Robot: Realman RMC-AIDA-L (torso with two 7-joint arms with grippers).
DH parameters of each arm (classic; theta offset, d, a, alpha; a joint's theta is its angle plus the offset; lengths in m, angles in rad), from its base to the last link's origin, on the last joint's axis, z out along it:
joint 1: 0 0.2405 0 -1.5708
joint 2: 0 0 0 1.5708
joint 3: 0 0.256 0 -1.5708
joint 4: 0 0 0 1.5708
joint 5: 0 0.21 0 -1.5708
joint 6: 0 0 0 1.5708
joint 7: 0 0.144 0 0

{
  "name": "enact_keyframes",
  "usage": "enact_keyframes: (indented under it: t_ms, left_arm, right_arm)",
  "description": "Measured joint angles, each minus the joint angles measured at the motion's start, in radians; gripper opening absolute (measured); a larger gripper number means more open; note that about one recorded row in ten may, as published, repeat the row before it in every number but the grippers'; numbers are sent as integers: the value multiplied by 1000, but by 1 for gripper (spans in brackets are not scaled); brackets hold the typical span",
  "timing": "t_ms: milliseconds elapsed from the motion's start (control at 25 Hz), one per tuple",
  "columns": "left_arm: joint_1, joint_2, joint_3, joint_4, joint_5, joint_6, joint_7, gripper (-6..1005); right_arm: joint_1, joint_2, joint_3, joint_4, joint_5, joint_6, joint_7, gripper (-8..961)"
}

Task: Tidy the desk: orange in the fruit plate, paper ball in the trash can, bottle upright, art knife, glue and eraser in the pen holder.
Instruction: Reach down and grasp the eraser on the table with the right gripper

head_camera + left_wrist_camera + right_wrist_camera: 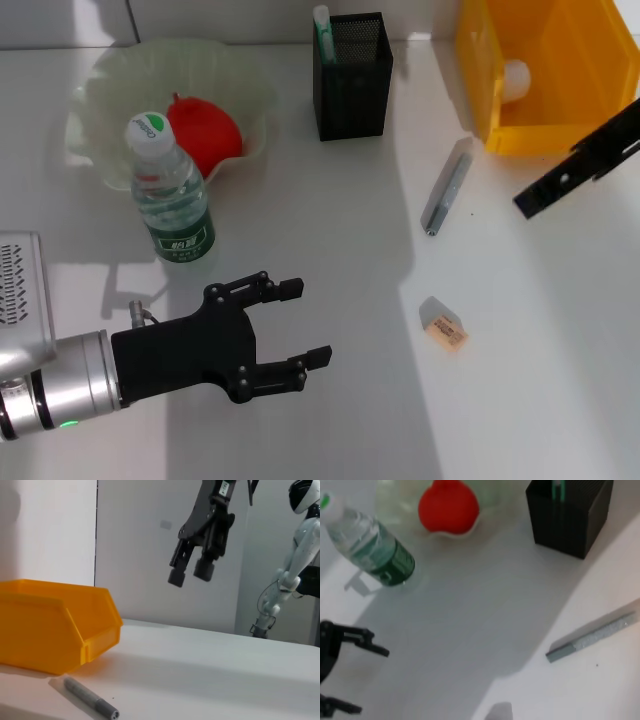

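Note:
The orange (205, 135) lies in the pale green fruit plate (110, 75) at the back left. In front of the plate the bottle (172, 195) stands upright. The black mesh pen holder (350, 75) has the glue (322, 28) sticking out of it. A white paper ball (515, 80) lies in the yellow trash can (545, 130). The grey art knife (447, 187) and the eraser (442, 325) lie on the desk. My left gripper (300, 325) hovers open and empty below the bottle. My right gripper (190, 574) hangs open and empty in front of the trash can, above the desk.
The desk is white, with a shadow falling across its middle. A white wall runs along its far edge. Another white robot (295, 555) stands far off in the left wrist view.

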Motion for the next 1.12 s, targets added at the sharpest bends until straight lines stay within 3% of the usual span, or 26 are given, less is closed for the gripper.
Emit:
enact_keyframes:
  t_ms: [160,240,680,1120]
  left_arm:
    - [5,2,-8,0,2,1,1,800]
    - [10,5,-15,0,5,1,0,800]
    - [33,9,-38,0,8,-2,5,800]
    - [30,8,-38,1,9,-1,5,800]
  right_arm:
    - [39,49,-159,59,-104,9,8,843]
    - [48,57,-217,95,-118,30,25,842]
    - [-22,61,-518,161,-49,198,67,841]
    - [-77,62,-670,183,-5,322,154,840]
